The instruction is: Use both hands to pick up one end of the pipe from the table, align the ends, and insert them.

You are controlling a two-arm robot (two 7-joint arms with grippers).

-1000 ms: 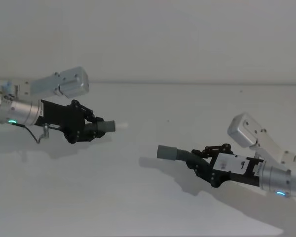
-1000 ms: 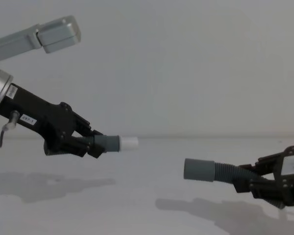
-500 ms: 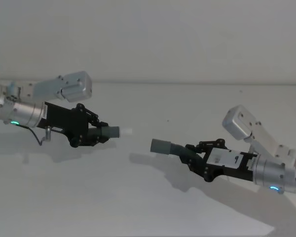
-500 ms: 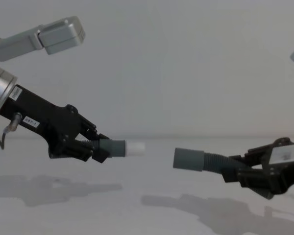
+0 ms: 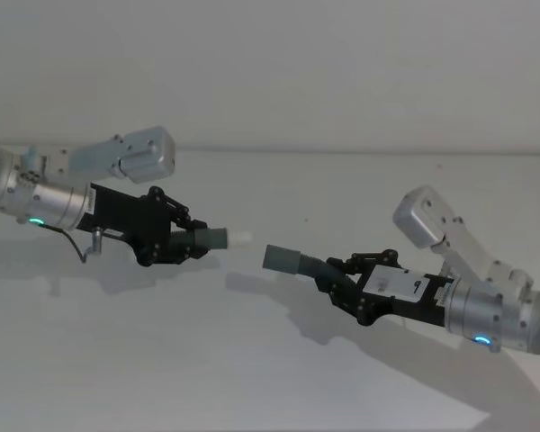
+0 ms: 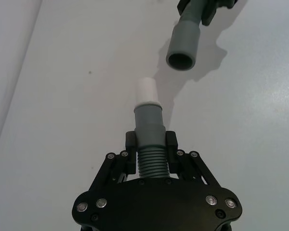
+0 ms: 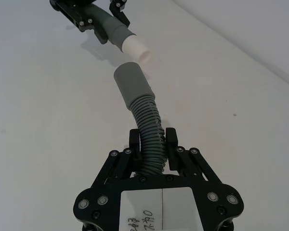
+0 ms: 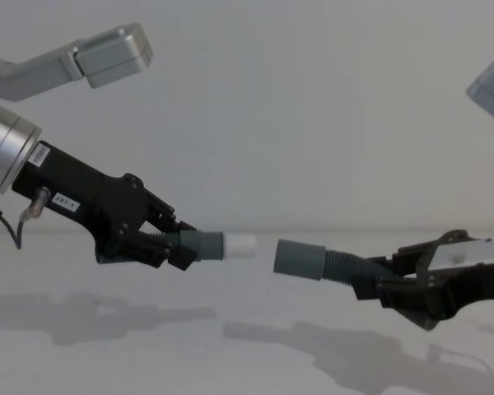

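Note:
My left gripper (image 5: 182,241) (image 8: 169,245) (image 6: 151,144) is shut on the ribbed part of a grey pipe piece (image 5: 211,239) (image 6: 148,126), held above the table (image 5: 270,360). Its white tip (image 5: 239,238) (image 8: 241,244) (image 6: 146,90) points right. My right gripper (image 5: 337,281) (image 8: 379,284) (image 7: 152,142) is shut on the ribbed hose of the other pipe piece (image 7: 147,127). Its grey collar mouth (image 5: 282,259) (image 8: 299,258) (image 6: 183,45) faces the white tip across a small gap. The two ends nearly line up, the collar a little lower in the chest view.
The plain white table stretches under both arms, with arm shadows (image 5: 279,301) on it. A pale wall (image 5: 270,72) rises behind its far edge. The silver upper links of both arms (image 5: 135,155) (image 5: 432,220) stand above the grippers.
Both grippers have moved toward each other with their pipe pieces. The gap between white tip and collar mouth has shrunk from wide to narrow, and the right piece has risen.

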